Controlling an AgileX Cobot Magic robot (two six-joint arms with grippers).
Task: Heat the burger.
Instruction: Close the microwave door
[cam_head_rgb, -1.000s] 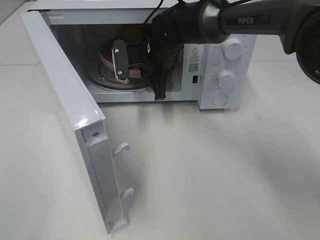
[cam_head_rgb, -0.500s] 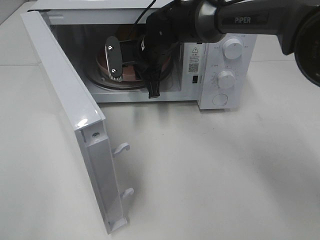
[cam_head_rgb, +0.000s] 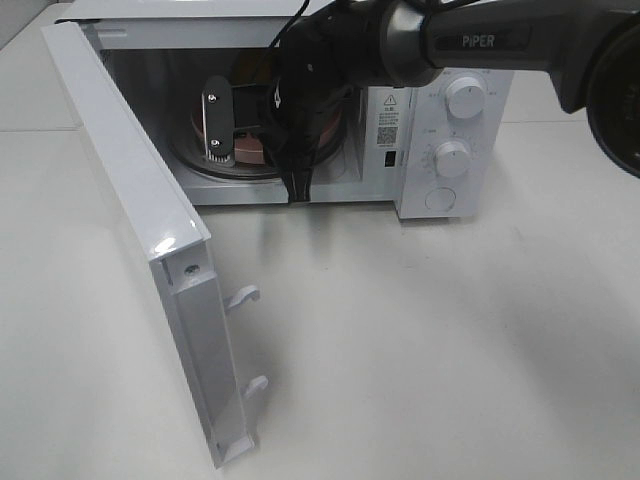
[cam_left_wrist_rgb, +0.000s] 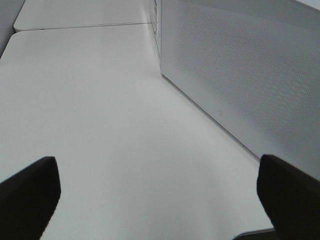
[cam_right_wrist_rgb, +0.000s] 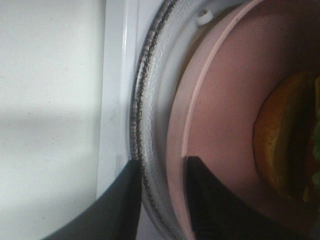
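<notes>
The burger (cam_right_wrist_rgb: 285, 145) (just a slice of bun and filling) runs off the frame's edge beyond the right gripper (cam_right_wrist_rgb: 162, 161); the rest is unseen.

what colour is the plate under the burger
Pink. The plate shows best in the right wrist view.

You have one white table (cam_head_rgb: 450, 350) filling the lower and right parts of the exterior high frame, with a thin seam crossing it at the far left edge. The only thing standing directly on it is the white microwave (cam_head_rgb: 480, 170), set at the top centre. Its door (cam_head_rgb: 130, 190) hangs open towards the lower left, above the tabletop. Inside the cavity, at upper centre, the glass turntable (cam_head_rgb: 200, 170) bears the pink plate (cam_head_rgb: 250, 150), which sits flat on it.
</notes>
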